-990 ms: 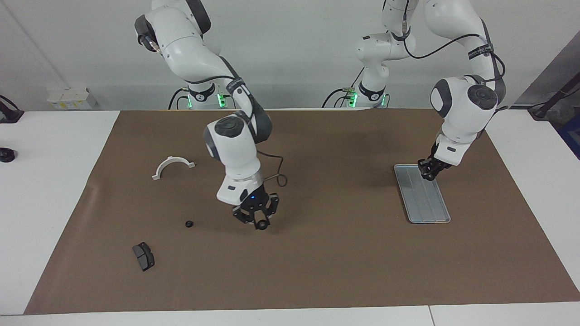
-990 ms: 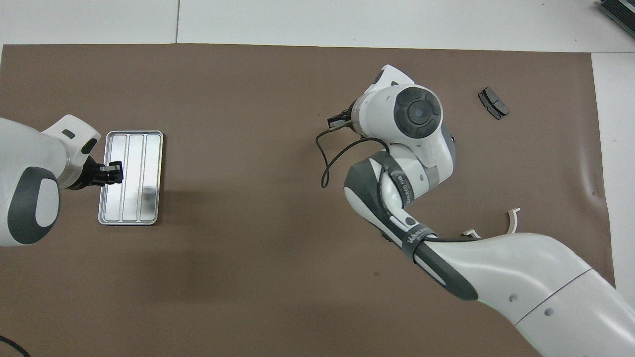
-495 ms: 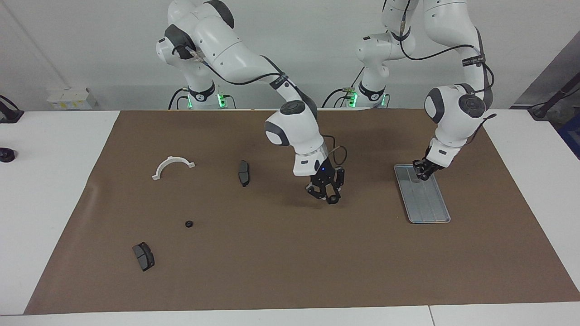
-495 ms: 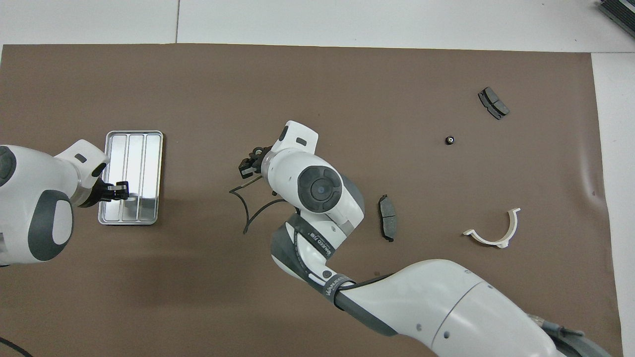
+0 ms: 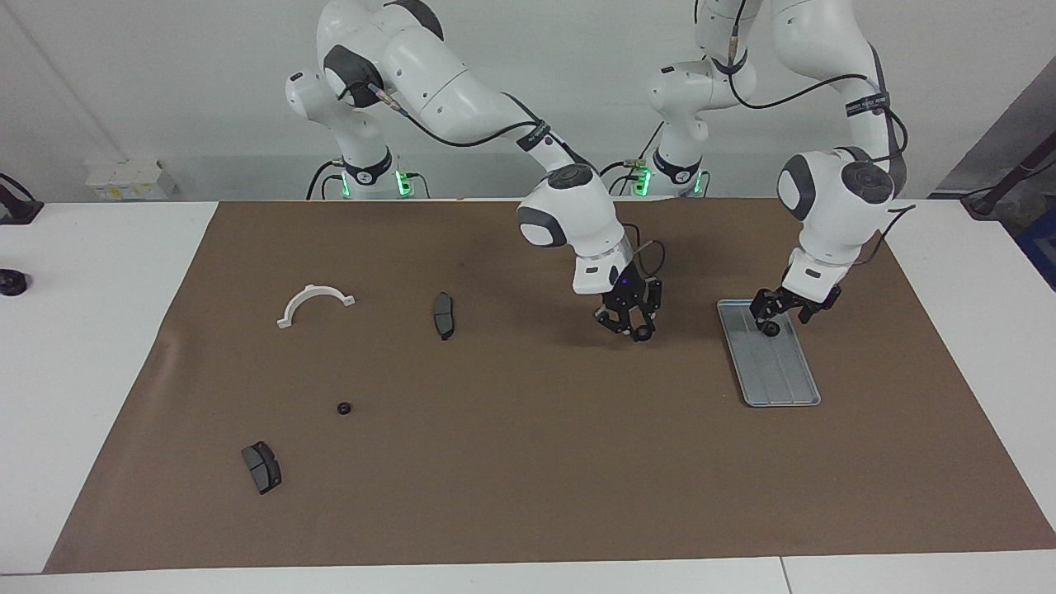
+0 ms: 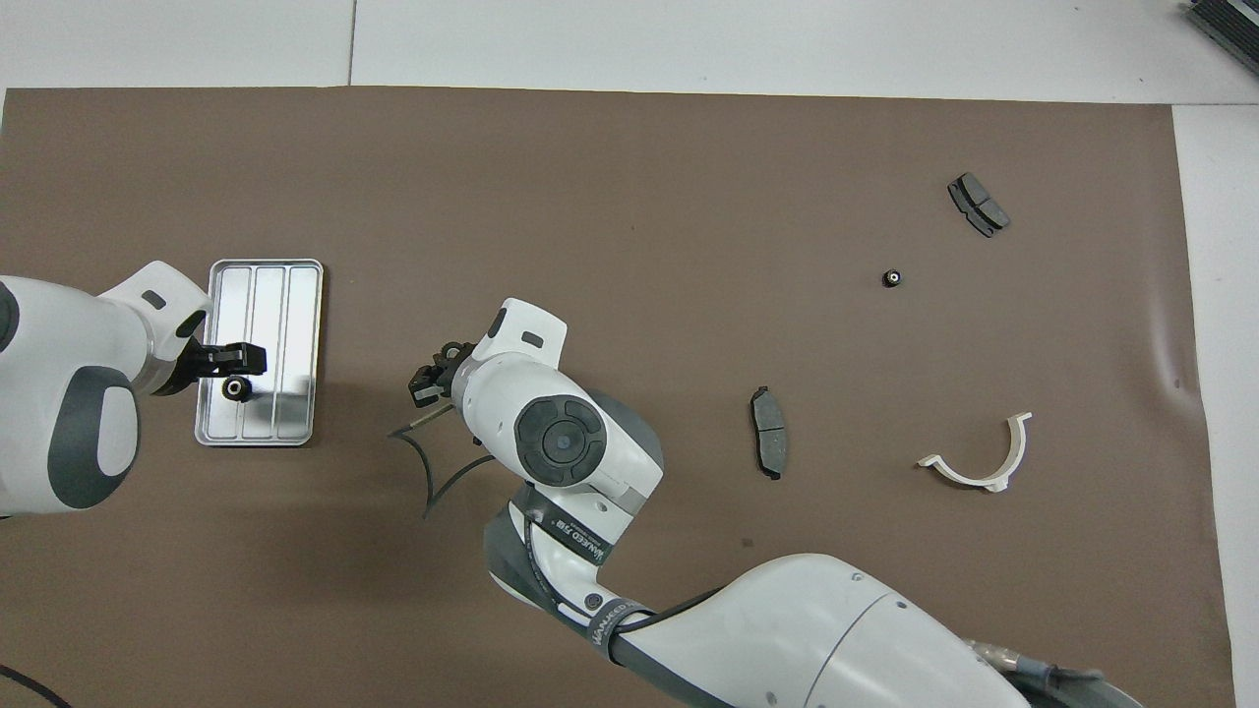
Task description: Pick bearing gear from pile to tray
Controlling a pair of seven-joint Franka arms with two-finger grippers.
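The tray lies flat on the brown mat toward the left arm's end of the table.

Left gripper — low over the end of the tray nearer to the robots. Its fingers stand spread. A small black gear sits just beneath the fingertips, on the tray floor near that end. The gripper does not pinch it; whether a fingertip touches it cannot be told.

Right gripper — over bare mat between the table's middle and the tray, well apart from both. The fingertips are drawn close together around a small dark round part. The facing view shows it at the tips; the overhead view shows it beside the wrist. It looks like another gear, but its details cannot be made out.

Other items, all toward the right arm's end of the table:
- A second small black gear alone on the mat.
- A dark brake pad nearer to the robots than that gear.
- Another brake pad farther from the robots than the gear.
- A white half-ring clamp nearer to the robots, beside the first pad but apart from it.

None of these four items touches another.
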